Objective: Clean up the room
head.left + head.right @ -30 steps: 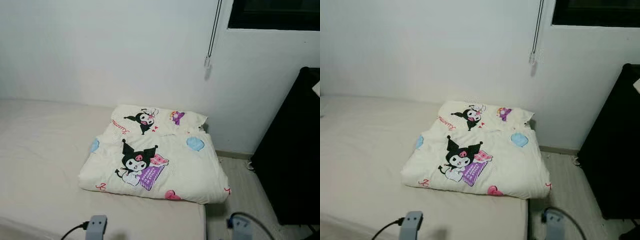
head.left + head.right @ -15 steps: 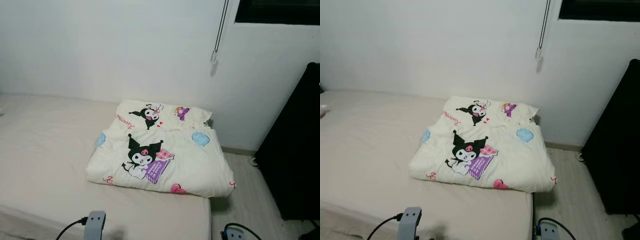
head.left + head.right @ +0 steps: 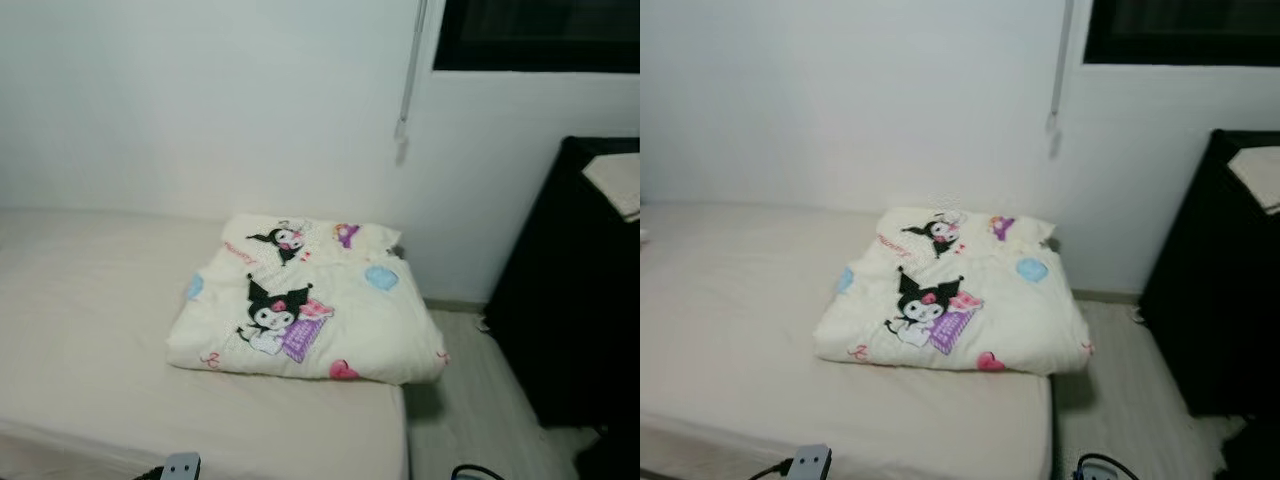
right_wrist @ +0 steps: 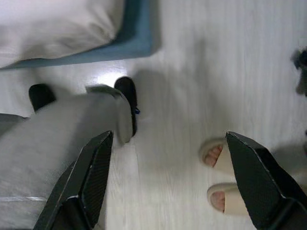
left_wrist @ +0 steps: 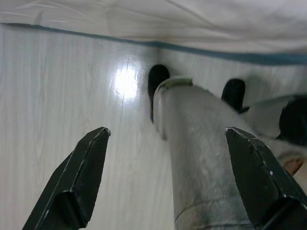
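Bed (image 3: 90,330): cream sheet, smooth; folded quilt (image 3: 310,315) with cartoon print lying at its right end, near the wall; floor (image 3: 1120,400): pale wood-grain planks beside bed; possibly a dark cable (image 3: 1095,465) at its near edge.

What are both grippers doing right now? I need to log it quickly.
Left gripper: open, holding nothing, hanging over the floor.
Right gripper: open, holding nothing, hanging over the floor.
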{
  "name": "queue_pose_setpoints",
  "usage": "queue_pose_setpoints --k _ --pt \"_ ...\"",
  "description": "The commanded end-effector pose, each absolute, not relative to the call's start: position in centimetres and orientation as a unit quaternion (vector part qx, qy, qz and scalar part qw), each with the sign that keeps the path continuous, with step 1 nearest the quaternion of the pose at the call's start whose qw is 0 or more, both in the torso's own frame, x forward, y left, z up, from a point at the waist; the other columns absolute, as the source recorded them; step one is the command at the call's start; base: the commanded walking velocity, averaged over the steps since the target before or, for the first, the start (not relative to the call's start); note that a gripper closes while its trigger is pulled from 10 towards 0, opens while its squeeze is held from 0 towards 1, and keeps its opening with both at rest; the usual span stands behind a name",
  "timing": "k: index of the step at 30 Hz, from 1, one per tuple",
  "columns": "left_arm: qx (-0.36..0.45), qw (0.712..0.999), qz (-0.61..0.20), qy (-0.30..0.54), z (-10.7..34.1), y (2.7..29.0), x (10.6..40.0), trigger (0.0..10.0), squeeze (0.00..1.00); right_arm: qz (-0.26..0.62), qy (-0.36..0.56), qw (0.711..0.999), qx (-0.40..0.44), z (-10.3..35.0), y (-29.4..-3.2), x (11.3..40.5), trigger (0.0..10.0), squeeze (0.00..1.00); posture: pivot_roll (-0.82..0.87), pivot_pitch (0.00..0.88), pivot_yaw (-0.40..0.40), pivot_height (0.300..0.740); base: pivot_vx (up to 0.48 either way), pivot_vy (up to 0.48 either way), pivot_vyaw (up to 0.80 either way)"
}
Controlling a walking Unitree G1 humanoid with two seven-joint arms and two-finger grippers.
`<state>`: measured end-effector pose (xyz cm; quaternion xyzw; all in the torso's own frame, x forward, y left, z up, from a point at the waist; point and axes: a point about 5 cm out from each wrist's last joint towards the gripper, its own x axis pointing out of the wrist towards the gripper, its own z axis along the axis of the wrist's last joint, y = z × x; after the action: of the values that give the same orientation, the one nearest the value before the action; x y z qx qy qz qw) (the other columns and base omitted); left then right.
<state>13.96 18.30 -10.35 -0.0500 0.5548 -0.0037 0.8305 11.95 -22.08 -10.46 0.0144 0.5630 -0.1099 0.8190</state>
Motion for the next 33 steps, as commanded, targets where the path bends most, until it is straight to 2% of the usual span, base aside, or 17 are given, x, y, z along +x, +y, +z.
queue_pose_setpoints --k 1,3,7,13,25,31,33 --pt "-0.029 0.83 -0.011 0.558 -10.3 18.6 14.0 10.0 0.0 -0.103 0.572 0.813 0.007 -10.7 -22.1 11.3 10.0 0.0 -0.02 0.0 -0.016 0.731 -0.386 0.0 0.0" --pt "-0.021 0.838 -0.021 0.545 -9.9 18.5 15.0 10.0 0.0 -0.125 0.566 0.815 0.016 -10.3 -23.8 11.0 10.0 0.0 -0.04 0.0 -0.015 0.731 0.0 0.0 0.0" --pt "-0.017 0.845 -0.03 0.533 -9.5 18.4 16.0 10.0 0.0 -0.121 0.562 0.818 0.009 -10.1 -24.6 11.2 10.0 0.0 -0.05 0.0 -0.007 0.731 0.0 0.0 0.0" --pt "-0.005 0.85 -0.048 0.524 -9.0 18.1 17.4 10.0 0.0 -0.105 0.557 0.824 0.01 -10.1 -23.8 12.0 10.0 0.0 -0.05 0.0 0.014 0.731 0.0 -0.124 0.0" --pt "0.005 0.84 -0.056 0.539 -9.4 17.9 16.6 10.0 0.0 -0.045 0.554 0.831 0.005 -10.2 -21.5 12.9 10.0 0.0 -0.06 0.0 0.041 0.731 0.0 -0.473 0.0" --pt "0.002 0.839 -0.055 0.541 -9.4 18.0 16.4 10.0 0.0 -0.019 0.558 0.83 -0.006 -10.4 -20.8 12.7 10.0 0.0 -0.05 0.0 0.037 0.731 0.0 -0.475 0.0" --pt "0.0 0.838 -0.054 0.542 -9.5 18.0 16.2 10.0 0.0 -0.017 0.572 0.82 -0.014 -10.6 -20.6 12.2 10.0 0.0 -0.05 0.0 0.041 0.731 0.0 -0.476 0.0"
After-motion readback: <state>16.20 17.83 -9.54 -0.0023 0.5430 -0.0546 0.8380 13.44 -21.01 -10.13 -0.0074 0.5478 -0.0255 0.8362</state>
